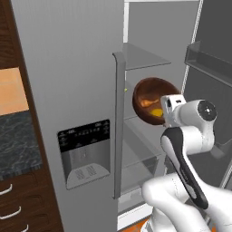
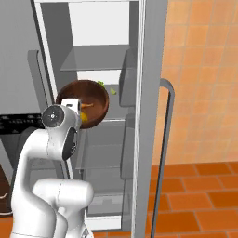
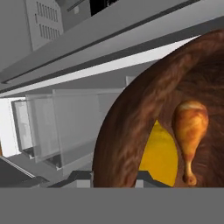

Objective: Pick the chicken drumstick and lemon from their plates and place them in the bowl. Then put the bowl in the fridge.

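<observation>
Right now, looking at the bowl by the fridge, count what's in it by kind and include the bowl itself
Bowl, tilted, at the open fridge: 1
Chicken drumstick inside it: 1
Lemon inside it: 1
Total: 3

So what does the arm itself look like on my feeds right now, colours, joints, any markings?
The arm is glossy white with rounded, tubular links and a dark stripe running along one link. Its joints end in dark grey round caps with a small pale ring at the centre. The hand section by the gripper is a boxy white block. No cables are visible, but there is faint lettering on the dark stripe.
</observation>
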You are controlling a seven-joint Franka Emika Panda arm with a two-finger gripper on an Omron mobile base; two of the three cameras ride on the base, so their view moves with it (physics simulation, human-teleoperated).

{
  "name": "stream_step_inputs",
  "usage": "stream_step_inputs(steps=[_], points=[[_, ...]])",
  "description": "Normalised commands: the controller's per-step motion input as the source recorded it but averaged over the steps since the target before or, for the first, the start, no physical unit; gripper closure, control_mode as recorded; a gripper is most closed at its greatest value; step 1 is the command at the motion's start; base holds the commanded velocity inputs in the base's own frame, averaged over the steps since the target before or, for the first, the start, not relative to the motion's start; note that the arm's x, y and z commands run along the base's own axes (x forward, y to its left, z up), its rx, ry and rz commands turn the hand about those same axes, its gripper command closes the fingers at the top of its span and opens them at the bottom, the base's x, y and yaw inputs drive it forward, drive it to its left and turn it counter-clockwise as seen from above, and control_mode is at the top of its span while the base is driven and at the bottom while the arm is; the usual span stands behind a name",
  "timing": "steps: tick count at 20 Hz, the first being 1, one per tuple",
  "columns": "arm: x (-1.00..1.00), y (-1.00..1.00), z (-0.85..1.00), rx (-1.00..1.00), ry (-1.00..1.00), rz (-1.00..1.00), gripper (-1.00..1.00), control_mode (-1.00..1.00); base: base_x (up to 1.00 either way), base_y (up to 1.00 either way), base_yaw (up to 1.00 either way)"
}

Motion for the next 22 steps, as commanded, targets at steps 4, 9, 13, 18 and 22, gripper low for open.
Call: stream_step_inputs(steps=[4, 9, 13, 18, 22], points=[[0.22, -0.01, -0.02, 0.00, 0.01, 0.00, 1.00, -1.00, 0.00, 0.00, 0.00], [0.12, 0.00, -0.03, 0.00, 0.03, 0.02, 1.00, -1.00, 0.00, 0.00, 0.00], [0.26, 0.00, 0.00, 0.00, 0.05, 0.05, 1.00, -1.00, 0.00, 0.00, 0.00], [0.26, 0.00, 0.00, 0.00, 0.04, 0.04, 1.00, -1.00, 0.00, 0.00, 0.00], [0.38, 0.00, 0.00, 0.00, 0.03, 0.03, 1.00, -1.00, 0.00, 0.00, 0.00]])
